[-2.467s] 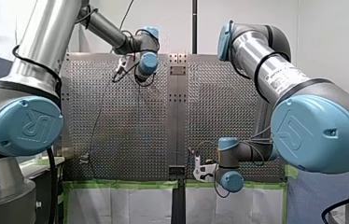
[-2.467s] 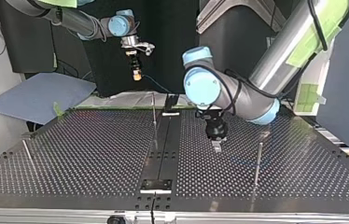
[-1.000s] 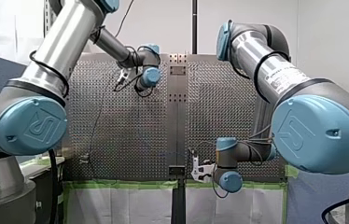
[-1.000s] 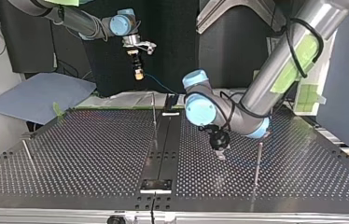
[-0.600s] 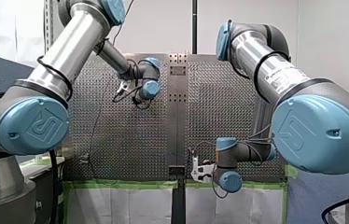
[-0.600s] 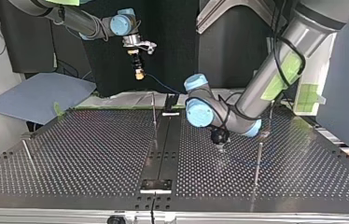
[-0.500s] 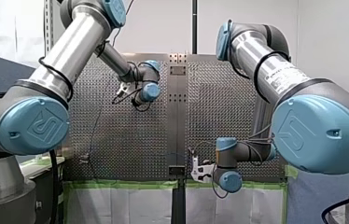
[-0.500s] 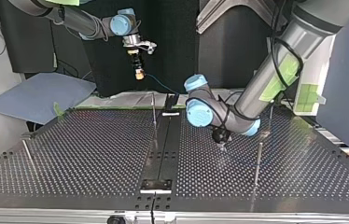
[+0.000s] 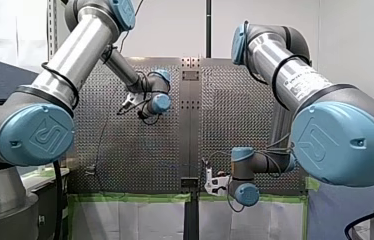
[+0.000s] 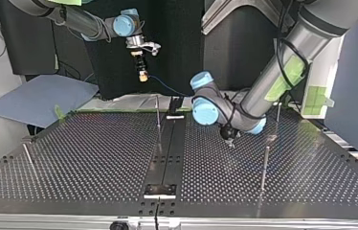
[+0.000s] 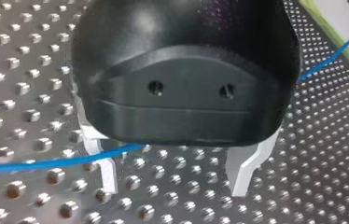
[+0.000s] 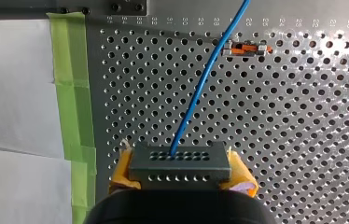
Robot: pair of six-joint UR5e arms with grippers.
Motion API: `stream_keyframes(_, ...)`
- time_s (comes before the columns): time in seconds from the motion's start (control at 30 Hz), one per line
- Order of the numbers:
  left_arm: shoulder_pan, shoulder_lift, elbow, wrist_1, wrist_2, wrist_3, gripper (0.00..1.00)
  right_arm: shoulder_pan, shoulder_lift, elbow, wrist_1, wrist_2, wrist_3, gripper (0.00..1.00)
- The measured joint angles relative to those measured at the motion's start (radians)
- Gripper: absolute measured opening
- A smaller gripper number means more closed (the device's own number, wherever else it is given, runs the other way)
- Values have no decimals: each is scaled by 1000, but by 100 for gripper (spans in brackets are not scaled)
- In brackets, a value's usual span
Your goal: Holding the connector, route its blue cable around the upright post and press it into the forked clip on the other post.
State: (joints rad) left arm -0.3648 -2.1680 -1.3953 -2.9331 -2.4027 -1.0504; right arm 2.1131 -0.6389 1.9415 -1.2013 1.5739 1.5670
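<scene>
Well, yellow-padded right tool (image 12: 182,173) tight around boxy, hole-dotted connector (image 12: 180,158); metal-fingered left tool (image 11: 173,186) agape.

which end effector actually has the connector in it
My right end effector: its yellow pads clamp the dark connector. My left end effector stands open over the perforated table, with only the blue cable running by its fingers.

1. Left wrist view: the black housing of my left gripper (image 11: 172,189) hides the roots of both metal fingers (image 11: 245,163) and the middle of the blue cable (image 11: 46,163), whose outer stretch is smeared.
2. Right wrist view: the connector (image 12: 179,164) covers most of the yellow pads (image 12: 123,170). An orange part (image 12: 247,48) at one o'clock from it is too small to identify.
3. Top view: the tip of the post (image 10: 264,165) at four o'clock is too small to read (fork or plain, I cannot say).
4. Front view: the right arm's shoulder joint (image 9: 342,142), at four o'clock, blocks the table (image 9: 140,135) corner.
</scene>
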Motion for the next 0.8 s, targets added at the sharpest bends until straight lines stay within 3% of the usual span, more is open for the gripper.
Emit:
stream_keyframes(0.53, -3, 0, -85, 50, 15, -11, 100, 0, -1, 0, 5, 0, -1, 0)
stream_keyframes(0.8, -11, -48, -95, 59, 16, -17, 100, 0, -5, 0, 9, 0, -1, 0)
